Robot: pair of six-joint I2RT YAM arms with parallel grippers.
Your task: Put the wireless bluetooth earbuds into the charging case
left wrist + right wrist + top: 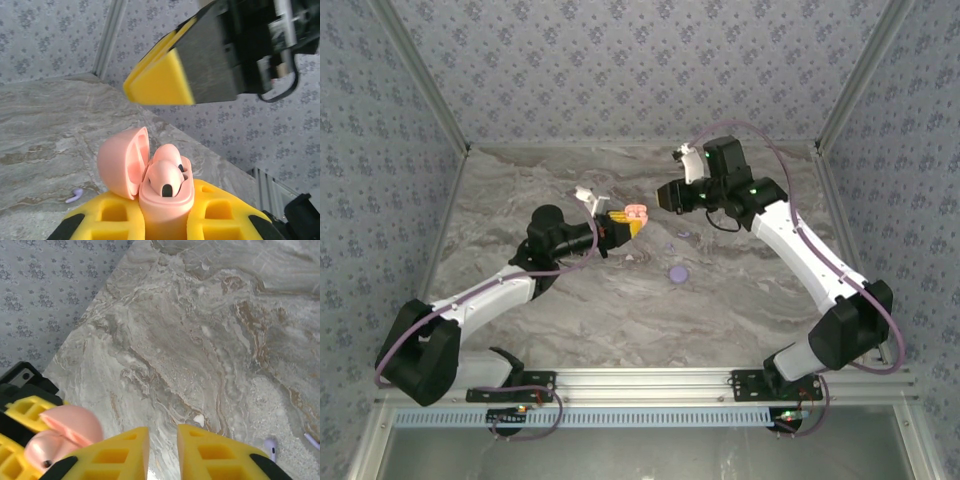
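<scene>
My left gripper (623, 226) (166, 202) is shut on the body of the pink charging case (637, 212) (165, 212), held upright above the table with its lid (119, 164) swung open. Two pale pink earbuds (166, 176) sit in the case's wells, their dark tips up. My right gripper (666, 196) (163, 440) hovers just right of the case and above it. Its yellow fingers (159, 84) stand a narrow gap apart with nothing between them. The case's lid (74, 423) lies left of that gripper. Purple earbuds (270, 445) (74, 196) lie loose on the table.
A purple disc (677, 272) lies on the marble table (740, 300) in front of the grippers, with a small purple bit (682, 236) behind it. A white speck (199, 419) lies on the table under the left gripper. Patterned walls close in the back and both sides.
</scene>
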